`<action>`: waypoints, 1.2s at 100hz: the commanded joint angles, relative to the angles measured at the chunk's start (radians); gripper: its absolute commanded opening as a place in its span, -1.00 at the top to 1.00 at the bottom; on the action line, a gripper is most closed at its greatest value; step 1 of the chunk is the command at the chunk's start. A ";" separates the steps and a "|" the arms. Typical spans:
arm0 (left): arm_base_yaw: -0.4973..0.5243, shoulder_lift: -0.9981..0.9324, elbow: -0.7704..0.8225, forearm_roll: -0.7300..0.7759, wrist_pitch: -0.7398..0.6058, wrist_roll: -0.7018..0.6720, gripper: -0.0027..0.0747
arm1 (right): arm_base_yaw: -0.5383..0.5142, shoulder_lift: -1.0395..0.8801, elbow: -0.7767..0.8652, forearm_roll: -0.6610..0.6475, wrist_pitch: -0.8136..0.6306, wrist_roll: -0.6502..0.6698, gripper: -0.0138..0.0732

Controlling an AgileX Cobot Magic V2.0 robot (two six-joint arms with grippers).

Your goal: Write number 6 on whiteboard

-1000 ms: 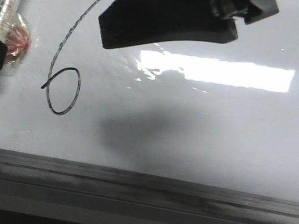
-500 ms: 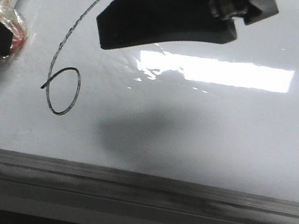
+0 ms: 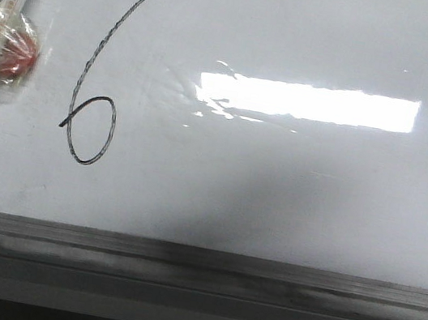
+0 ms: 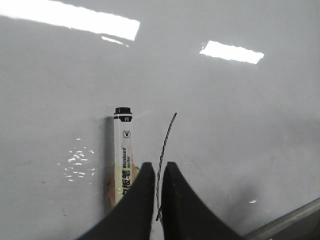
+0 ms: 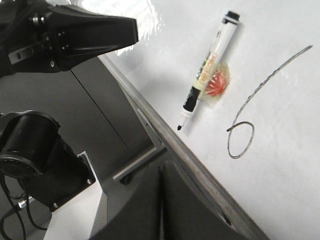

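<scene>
We see the glossy white whiteboard [image 4: 240,130] filling almost the whole view, with two bright rectangular light reflections toward eleven and one o'clock. A white-barrelled marker with a black cap end [image 4: 121,152] lies flat on the board just left of centre, its black end pointing to twelve o'clock and printed lettering along its barrel. Just beside it, toward three o'clock, runs the thin black hand-drawn stroke of the number 6 [image 4: 165,142]; only its long slanted line shows here. At six o'clock our left pincer [image 4: 156,172] has its two black fingers [image 4: 137,200] nearly together, a narrow gap between them, gripping nothing.
</scene>
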 commanded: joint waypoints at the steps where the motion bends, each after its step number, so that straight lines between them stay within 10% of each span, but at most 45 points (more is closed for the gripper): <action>1: 0.005 -0.059 -0.027 0.042 -0.010 0.008 0.98 | -0.003 -0.091 0.034 -0.014 -0.117 -0.011 0.83; 62: 0.005 -0.299 0.143 0.075 0.017 0.103 0.98 | -0.003 -0.879 0.595 -0.016 -0.238 -0.011 0.83; 120: 0.005 -0.299 0.143 0.073 0.017 0.103 0.98 | -0.003 -0.948 0.613 -0.016 -0.250 -0.011 0.83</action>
